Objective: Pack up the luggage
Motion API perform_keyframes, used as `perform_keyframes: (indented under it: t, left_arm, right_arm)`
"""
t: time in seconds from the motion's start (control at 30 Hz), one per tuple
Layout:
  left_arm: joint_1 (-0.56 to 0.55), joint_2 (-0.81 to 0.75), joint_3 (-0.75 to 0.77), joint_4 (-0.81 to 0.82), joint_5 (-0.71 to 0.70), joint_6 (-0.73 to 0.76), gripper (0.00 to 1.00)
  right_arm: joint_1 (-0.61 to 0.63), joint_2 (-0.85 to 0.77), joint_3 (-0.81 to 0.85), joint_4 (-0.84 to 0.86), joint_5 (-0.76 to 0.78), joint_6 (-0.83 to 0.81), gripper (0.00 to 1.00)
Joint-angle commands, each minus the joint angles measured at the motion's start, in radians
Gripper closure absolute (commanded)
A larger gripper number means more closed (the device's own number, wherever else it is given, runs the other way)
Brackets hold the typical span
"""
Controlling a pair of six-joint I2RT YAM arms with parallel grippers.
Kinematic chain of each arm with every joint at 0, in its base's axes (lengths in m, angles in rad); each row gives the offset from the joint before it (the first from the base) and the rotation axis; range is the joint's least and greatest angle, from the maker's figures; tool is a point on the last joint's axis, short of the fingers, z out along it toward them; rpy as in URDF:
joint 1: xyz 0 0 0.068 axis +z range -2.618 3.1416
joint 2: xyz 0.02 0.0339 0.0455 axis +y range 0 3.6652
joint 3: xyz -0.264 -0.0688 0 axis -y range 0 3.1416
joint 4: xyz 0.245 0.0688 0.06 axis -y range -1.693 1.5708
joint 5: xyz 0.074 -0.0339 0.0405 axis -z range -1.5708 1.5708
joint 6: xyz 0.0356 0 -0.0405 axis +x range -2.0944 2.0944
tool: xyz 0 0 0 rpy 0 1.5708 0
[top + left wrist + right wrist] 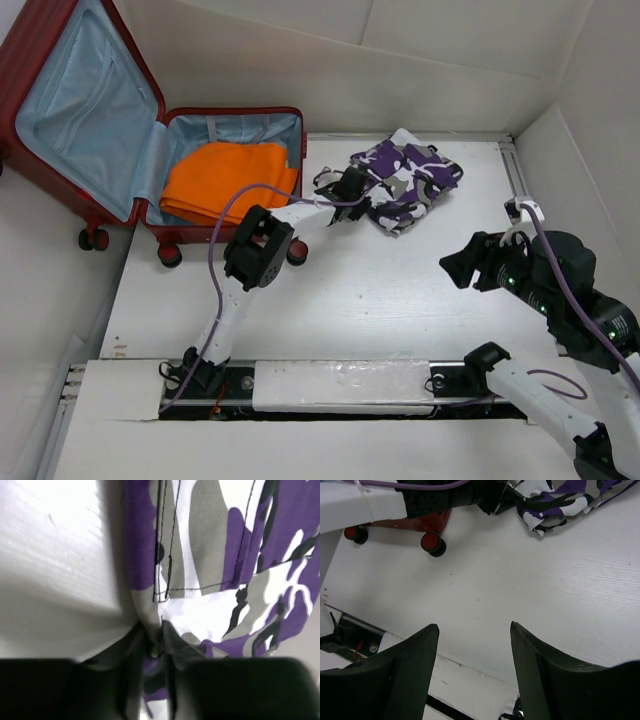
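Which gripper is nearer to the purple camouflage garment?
Left. The left gripper pinches the purple camouflage garment at its edge; the right gripper hovers open above the table, apart from it.

The luggage (25, 45) is showing a dark-red shell, with its lining (90, 90) appearing light blue and its wheels (170, 255) showing red and black. A folded cloth (225, 180) is glowing a solid bright orange. A garment (410, 180) is displaying a camouflage pattern of purple, white, grey and black patches, with thin black stitching (200, 587) running across it in the left wrist view. The table (400, 300) is appearing plain white. The left arm (262, 248) and right arm (560, 285) are showing black joints and white links, with purple cables (212, 262) trailing along them. The right gripper (473, 626) is showing black fingers.
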Motion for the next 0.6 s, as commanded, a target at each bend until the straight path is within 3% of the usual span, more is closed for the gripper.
perform_keyframes:
  t: [0.0,0.03,0.27,0.4,0.5,0.57]
  left_arm:
    - [0.017,0.038,0.008,-0.039,-0.004,-0.003,0.88]
    - [0.029,0.038,-0.001,-0.028,-0.004,-0.003,1.0]
    - [0.049,-0.06,-0.174,0.073,0.015,0.07,1.0]
    - [0.049,-0.223,-0.3,0.137,0.015,0.124,1.0]
    - [0.062,-0.291,-0.263,0.113,-0.01,0.237,1.0]
    - [0.089,-0.323,-0.161,0.07,0.007,0.326,1.0]
  right_arm:
    - [-0.001,-0.009,0.039,-0.011,0.015,-0.002,0.35]
    - [-0.001,-0.009,0.039,-0.011,0.015,-0.002,0.35]
    - [-0.001,0.0,0.06,-0.002,0.015,-0.002,0.35]
    - [-0.001,0.0,0.042,0.021,-0.007,-0.002,0.35]
    - [-0.001,0.009,0.042,0.041,-0.016,-0.002,0.35]
    - [-0.001,0.009,0.033,0.053,-0.016,-0.002,0.35]
